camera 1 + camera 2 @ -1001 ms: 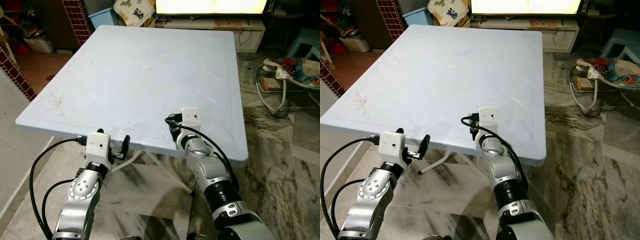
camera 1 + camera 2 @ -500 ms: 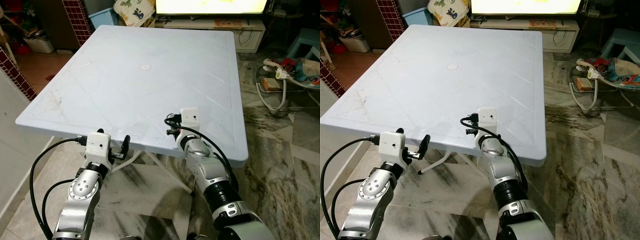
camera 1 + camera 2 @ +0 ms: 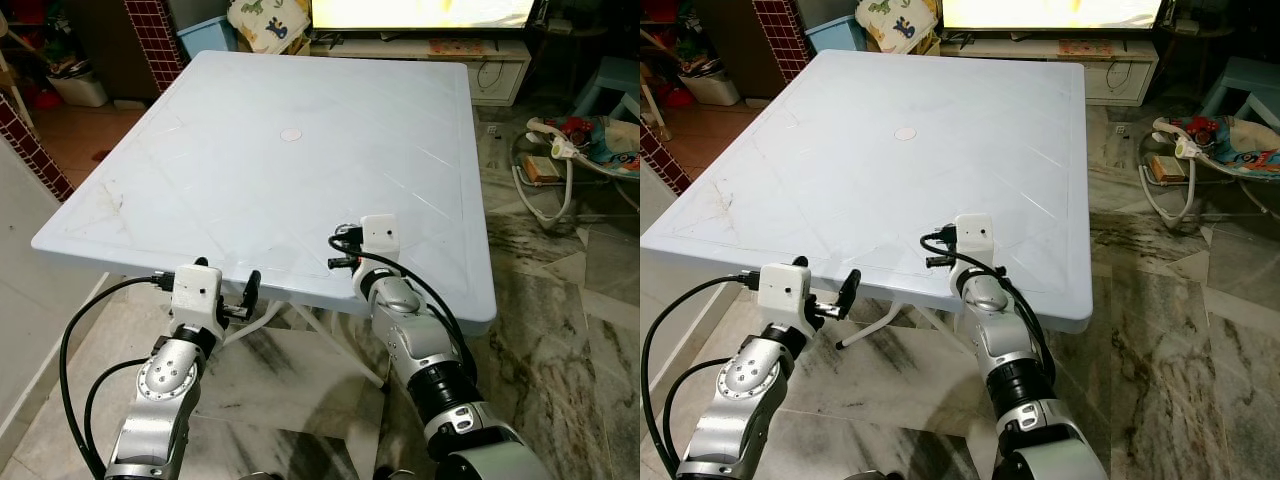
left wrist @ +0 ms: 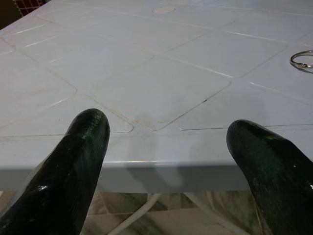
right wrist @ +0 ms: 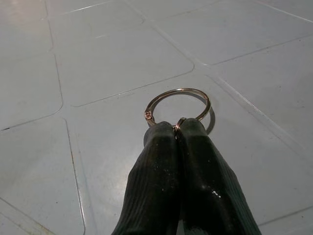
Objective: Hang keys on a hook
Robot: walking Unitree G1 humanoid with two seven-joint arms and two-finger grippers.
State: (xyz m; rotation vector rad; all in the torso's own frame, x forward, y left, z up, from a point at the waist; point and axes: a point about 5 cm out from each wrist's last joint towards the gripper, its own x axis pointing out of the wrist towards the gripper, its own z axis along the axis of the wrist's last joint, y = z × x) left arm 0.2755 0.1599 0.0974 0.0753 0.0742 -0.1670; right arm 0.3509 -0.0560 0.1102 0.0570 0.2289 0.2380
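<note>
Right wrist view: right claw (image 5: 175, 128) pinched closed on metal key ring (image 5: 178, 105) above white worktop (image 5: 98, 73). Left wrist view: left claw (image 4: 168, 137) spread wide at worktop edge.

One key ring (image 5: 178, 105), one table (image 3: 250, 150), two grippers (black-fingered).

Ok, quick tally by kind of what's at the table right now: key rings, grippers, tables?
Key ring: 1, pinched in the right gripper
Grippers: 2, the left gripper open at the table edge
White table: 1
Total: 4
</note>
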